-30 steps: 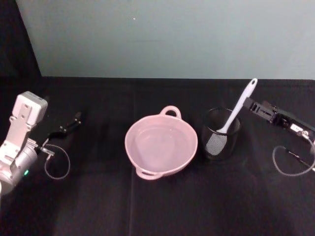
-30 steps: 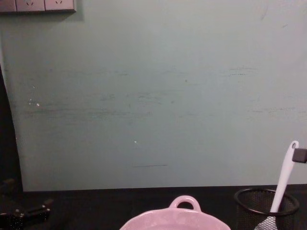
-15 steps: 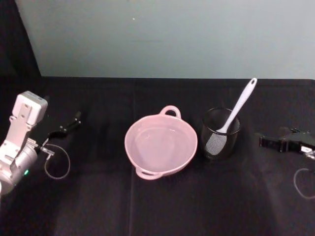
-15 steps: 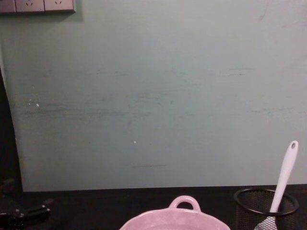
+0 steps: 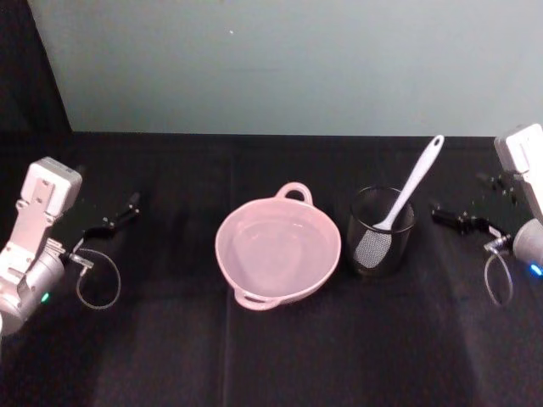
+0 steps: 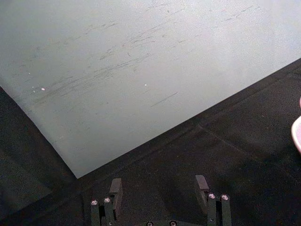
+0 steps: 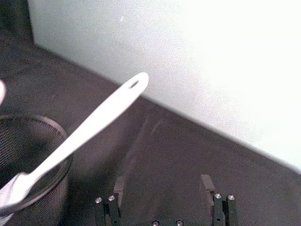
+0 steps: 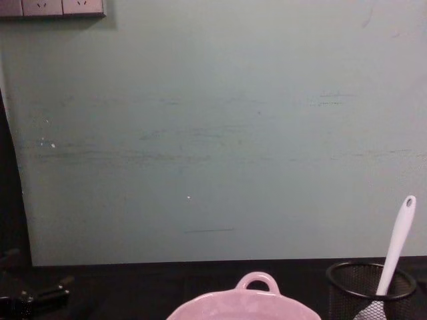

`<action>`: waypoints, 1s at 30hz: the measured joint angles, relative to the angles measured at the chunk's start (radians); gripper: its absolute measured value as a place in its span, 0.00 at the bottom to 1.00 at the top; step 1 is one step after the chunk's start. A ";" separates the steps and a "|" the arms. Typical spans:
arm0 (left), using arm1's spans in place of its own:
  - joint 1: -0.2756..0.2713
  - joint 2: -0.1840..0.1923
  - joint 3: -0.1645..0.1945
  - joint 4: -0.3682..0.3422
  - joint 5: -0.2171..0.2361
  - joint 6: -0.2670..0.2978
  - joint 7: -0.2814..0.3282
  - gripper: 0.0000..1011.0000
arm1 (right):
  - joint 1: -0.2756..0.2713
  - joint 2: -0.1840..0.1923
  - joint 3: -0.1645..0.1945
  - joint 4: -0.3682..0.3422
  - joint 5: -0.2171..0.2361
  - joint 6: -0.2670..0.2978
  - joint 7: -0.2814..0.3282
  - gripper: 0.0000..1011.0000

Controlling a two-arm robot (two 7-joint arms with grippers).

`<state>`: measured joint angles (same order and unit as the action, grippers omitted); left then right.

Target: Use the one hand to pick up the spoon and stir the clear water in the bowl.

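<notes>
Spoon: the white spoon stands tilted in the mesh cup, blade down inside, handle leaning up and away toward the wall; the hole at the handle tip is clear in the right wrist view. In the chest view the spoon rises above the cup rim. Nothing grips it.

Cup: black wire mesh, upright on the table, just beside the bowl on the robot's right, apart from it.

Bowl: the pink bowl sits at the table's middle, one loop handle toward the wall, a second toward the robot. Clear water lies inside. The chest view shows its far handle and rim; the left wrist view catches a sliver of the rim.

Right gripper: the right gripper sits low over the table, to the right of the cup and well apart from the spoon. The right wrist view shows its two fingers spread wide, nothing between them, pointed past the cup toward the wall.

Left gripper: the left gripper is parked at the table's left side, well apart from the bowl. The left wrist view shows its fingers spread apart and empty.

Table: black cloth covers it.

Wall: pale green wall behind the table.
</notes>
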<state>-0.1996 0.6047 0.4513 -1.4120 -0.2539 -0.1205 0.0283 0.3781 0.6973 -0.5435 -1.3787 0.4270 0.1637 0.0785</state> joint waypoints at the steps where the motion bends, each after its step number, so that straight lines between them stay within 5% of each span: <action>1: 0.000 0.000 0.000 0.000 0.000 0.000 0.000 1.00 | 0.001 -0.005 0.000 0.006 -0.015 -0.023 -0.010 0.99; 4: 0.000 0.000 0.000 0.000 0.000 0.000 0.000 1.00 | 0.003 -0.024 -0.003 0.027 -0.068 -0.094 -0.044 0.99; 10: 0.000 0.000 0.000 0.000 0.000 0.000 0.000 1.00 | 0.011 -0.045 -0.014 0.041 -0.134 -0.105 -0.080 0.99; 30: 0.000 0.000 0.000 0.000 0.000 0.000 0.000 1.00 | 0.007 -0.060 -0.008 0.045 -0.167 -0.100 -0.090 0.99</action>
<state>-0.1995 0.6047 0.4514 -1.4120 -0.2539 -0.1205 0.0283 0.3852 0.6369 -0.5513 -1.3333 0.2603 0.0636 -0.0115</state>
